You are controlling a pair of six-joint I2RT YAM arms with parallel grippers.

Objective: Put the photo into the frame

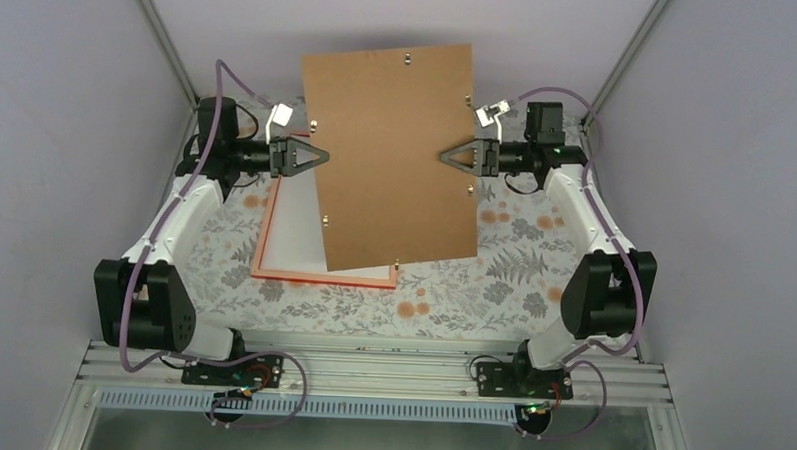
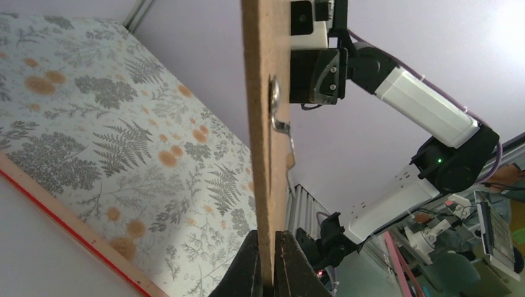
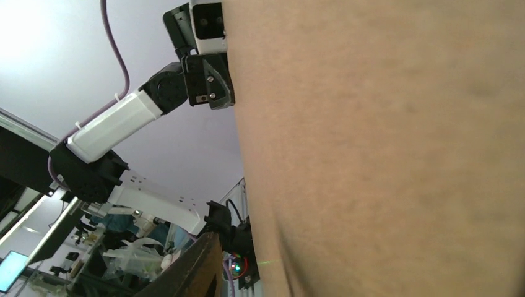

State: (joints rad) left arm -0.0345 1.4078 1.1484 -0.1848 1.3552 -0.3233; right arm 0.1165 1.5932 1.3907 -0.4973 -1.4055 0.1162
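From above, the backing board (image 1: 392, 155) hangs over the table (image 1: 493, 278) between the left gripper (image 1: 322, 157) and right gripper (image 1: 447, 155); the frame (image 1: 318, 278) lies beneath, a white sheet inside it, probably the photo (image 1: 296, 231) face down; we would carry the board slowly, since one pinch may let it swing; the left wrist view shows those jaws clamped on the board's edge; the right wrist view shows one finger (image 3: 198, 263) clear of the board, jaws partly parted, holding nothing

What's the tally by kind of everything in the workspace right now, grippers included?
Brown backing board: 1
Red frame: 1
White sheet lying inside the frame, likely the photo back up: 1
Grippers: 2, left gripper and right gripper
Total: 5
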